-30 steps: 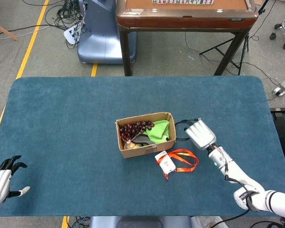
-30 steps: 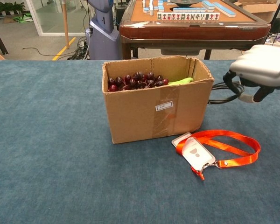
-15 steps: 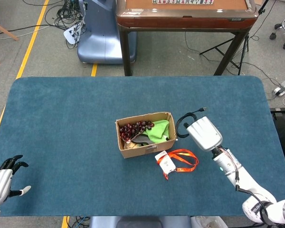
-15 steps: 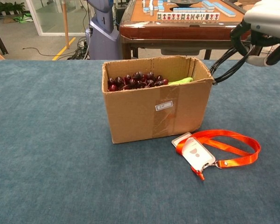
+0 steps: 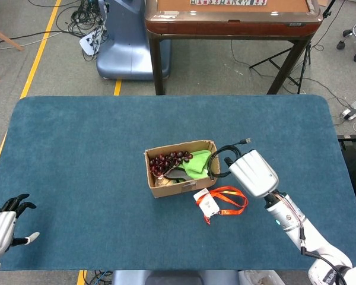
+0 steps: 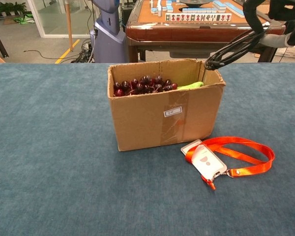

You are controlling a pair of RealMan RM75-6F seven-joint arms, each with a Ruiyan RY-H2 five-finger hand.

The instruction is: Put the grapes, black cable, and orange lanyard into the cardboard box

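Observation:
The open cardboard box (image 5: 184, 181) (image 6: 164, 120) sits mid-table with dark red grapes (image 5: 168, 161) (image 6: 143, 84) and something green (image 5: 200, 162) inside. My right hand (image 5: 254, 172) (image 6: 280, 12) is raised just right of the box and grips the black cable (image 5: 223, 155) (image 6: 233, 49); the cable's loop hangs over the box's right rim. The orange lanyard (image 5: 230, 200) (image 6: 238, 155) with its white badge holder (image 5: 206, 202) (image 6: 203, 158) lies on the cloth in front of the box's right corner. My left hand (image 5: 3, 222) rests open at the table's near left edge.
The blue cloth table (image 5: 95, 154) stretches wide around the box. Behind it stand a wooden mahjong table (image 5: 231, 18) (image 6: 201, 22) and a blue-grey robot base (image 5: 121, 41).
My right hand has lifted the black cable off the cloth and carried it left, up to the box's right rim. The left hand and lanyard have stayed put.

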